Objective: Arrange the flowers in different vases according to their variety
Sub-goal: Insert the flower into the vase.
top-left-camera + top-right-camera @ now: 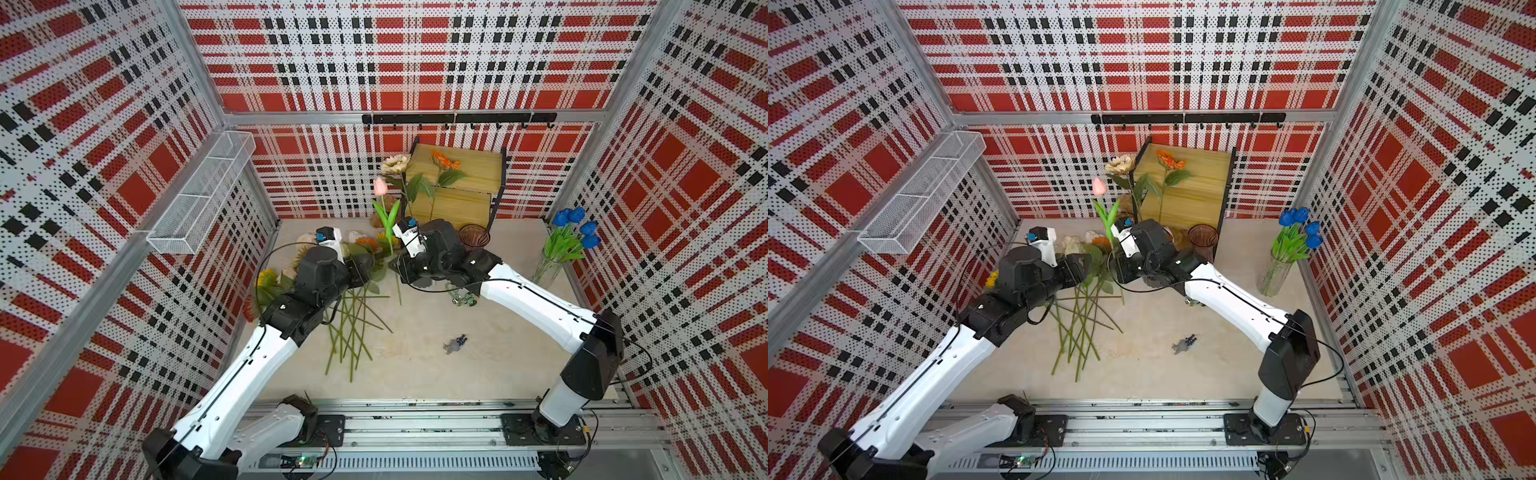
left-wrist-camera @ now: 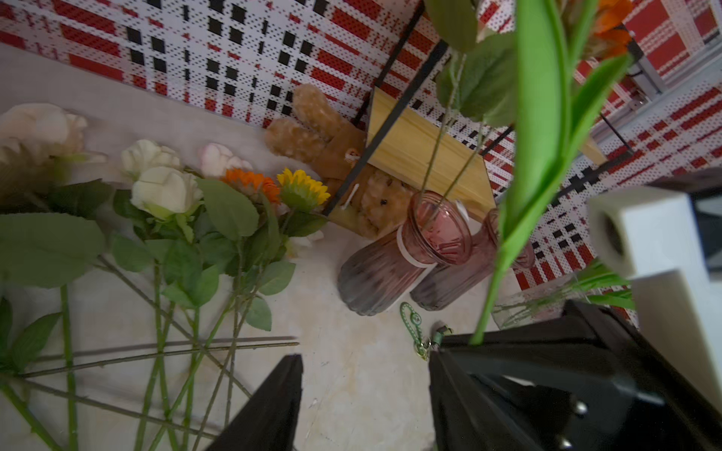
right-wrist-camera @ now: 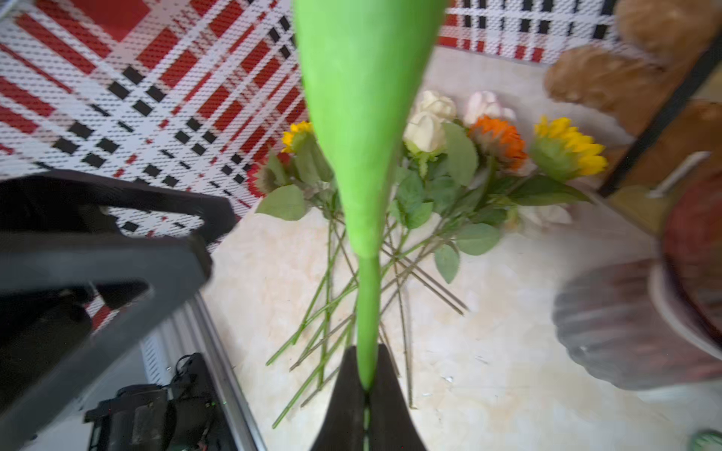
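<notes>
My right gripper [image 3: 367, 351] is shut on the green stem [image 3: 367, 308] of a pink tulip [image 1: 380, 186], which stands upright above the table's middle. Close beside that stem, my left gripper [image 2: 365, 355] is open with only bare table between its fingers. A heap of cream roses [image 2: 164, 191], yellow [image 2: 302, 189] and orange [image 2: 250, 181] sunflowers lies at the left. One ribbed pinkish vase [image 2: 375, 277] holds a cream flower and an orange one. A second ribbed vase [image 1: 474, 237] is empty. Blue tulips [image 1: 575, 226] stand in the clear glass cylinder [image 1: 546, 272] at the right.
A wooden two-tier shelf [image 1: 457, 174] stands at the back wall with a plush bear [image 2: 324, 136] beside it. A green keychain [image 2: 414, 324] lies near the vases and a small figurine [image 1: 455, 343] nearer the front. A wire basket [image 1: 203, 195] hangs on the left wall.
</notes>
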Controlling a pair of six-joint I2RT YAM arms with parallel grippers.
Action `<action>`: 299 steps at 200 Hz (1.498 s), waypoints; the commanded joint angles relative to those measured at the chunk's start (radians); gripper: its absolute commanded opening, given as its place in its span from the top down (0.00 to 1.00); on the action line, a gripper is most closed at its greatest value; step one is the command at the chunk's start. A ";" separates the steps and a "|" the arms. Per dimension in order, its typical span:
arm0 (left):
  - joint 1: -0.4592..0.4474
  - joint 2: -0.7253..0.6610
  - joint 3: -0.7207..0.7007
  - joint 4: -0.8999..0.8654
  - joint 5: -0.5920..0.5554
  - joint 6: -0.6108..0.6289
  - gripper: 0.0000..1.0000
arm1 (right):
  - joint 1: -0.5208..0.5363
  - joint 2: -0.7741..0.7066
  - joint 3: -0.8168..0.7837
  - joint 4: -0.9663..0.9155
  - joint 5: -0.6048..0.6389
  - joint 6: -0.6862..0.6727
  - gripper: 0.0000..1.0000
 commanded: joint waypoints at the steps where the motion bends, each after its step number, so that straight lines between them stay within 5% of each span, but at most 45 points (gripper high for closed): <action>1: 0.070 -0.026 -0.018 -0.079 0.025 -0.008 0.42 | -0.089 -0.163 0.041 -0.142 0.282 -0.074 1.00; 45: 0.174 -0.068 -0.087 -0.090 0.062 -0.015 0.42 | -0.448 -0.379 -0.090 -0.111 0.491 -0.202 1.00; 89: 0.211 -0.068 -0.124 -0.090 0.088 -0.015 0.41 | -0.801 -0.404 -0.261 0.145 0.335 -0.227 1.00; 256: 0.286 -0.121 -0.199 -0.097 0.123 -0.017 0.41 | -0.943 -0.238 -0.439 0.480 0.253 -0.241 1.00; 268: 0.287 -0.124 -0.203 -0.097 0.126 -0.017 0.41 | -0.943 -0.237 -0.451 0.471 0.255 -0.234 0.71; 280: 0.287 -0.125 -0.204 -0.099 0.127 -0.018 0.41 | -0.943 -0.241 -0.466 0.461 0.279 -0.222 0.28; 299: 0.289 -0.126 -0.202 -0.103 0.130 -0.019 0.41 | -0.943 -0.260 -0.476 0.432 0.315 -0.202 0.06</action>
